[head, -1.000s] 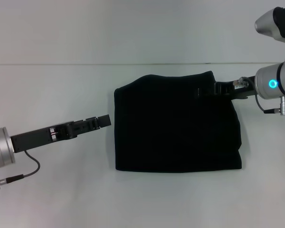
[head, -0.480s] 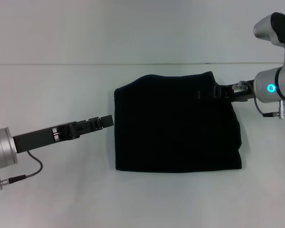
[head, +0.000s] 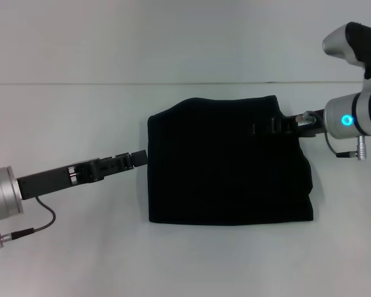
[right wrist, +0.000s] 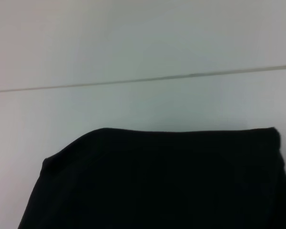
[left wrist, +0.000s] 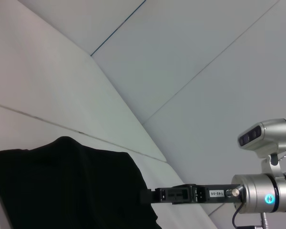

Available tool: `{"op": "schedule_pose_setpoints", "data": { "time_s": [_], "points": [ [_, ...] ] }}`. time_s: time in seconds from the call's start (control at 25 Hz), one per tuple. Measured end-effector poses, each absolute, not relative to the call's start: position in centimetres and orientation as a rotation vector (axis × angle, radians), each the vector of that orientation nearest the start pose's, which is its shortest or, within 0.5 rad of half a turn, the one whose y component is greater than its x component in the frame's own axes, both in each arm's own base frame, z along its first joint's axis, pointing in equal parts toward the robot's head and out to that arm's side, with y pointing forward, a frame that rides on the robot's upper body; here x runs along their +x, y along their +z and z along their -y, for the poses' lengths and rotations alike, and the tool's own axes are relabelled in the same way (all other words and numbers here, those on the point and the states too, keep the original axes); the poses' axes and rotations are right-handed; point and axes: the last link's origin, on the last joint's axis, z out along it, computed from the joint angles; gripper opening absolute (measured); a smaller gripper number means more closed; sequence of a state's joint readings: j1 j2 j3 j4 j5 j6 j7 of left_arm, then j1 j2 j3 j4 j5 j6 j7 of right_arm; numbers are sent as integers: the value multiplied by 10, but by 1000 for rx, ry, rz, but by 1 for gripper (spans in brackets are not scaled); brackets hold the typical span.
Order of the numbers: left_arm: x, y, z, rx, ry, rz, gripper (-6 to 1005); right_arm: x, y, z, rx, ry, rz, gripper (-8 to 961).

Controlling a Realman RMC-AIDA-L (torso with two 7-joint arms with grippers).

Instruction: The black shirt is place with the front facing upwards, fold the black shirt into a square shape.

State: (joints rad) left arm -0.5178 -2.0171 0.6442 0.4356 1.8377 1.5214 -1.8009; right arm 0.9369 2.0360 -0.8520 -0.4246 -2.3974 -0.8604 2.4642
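Black-on-black at the right gripper (head: pixel 273 125) made the jaws unreadable: it sat over the far right part of the black shirt (head: pixel 229 164), and I could not tell whether it pinched cloth or only overlapped it. Left gripper (head: pixel 138 158) had its tip right at the shirt's left edge, held well above it, not touching; its jaw gap was not resolvable either. Shirt lay folded into a rough rectangle on the white table (head: pixel 80 111), centre-right in the head view, lettering out of sight. Left wrist view showed the right arm's black gripper body (left wrist: pixel 176 195) reaching in beside the shirt's edge (left wrist: pixel 66 186). Versus a second earlier: left gripper was a bit closer to the left edge, the right gripper sat slightly further in over the cloth, and the shirt outline was essentially unchanged.
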Motion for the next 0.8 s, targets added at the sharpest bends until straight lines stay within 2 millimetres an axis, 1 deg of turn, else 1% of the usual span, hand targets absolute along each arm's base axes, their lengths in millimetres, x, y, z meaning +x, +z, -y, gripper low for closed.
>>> {"op": "schedule_pose_setpoints", "data": {
  "time_s": [0.12,0.36,0.8],
  "points": [
    [-282,4,-327,-2396,-1035,1433,886,226,-28,-451,-2150,212,-1471,696],
    [-281,4,-327,-2397,-1036,1433,886,230,-25,-449,-2140,217,-1480,628],
    [-280,4,-327,-2401,-1038,1430,885,233,-22,-449,-2139,204,-1467,178]
  ]
}}
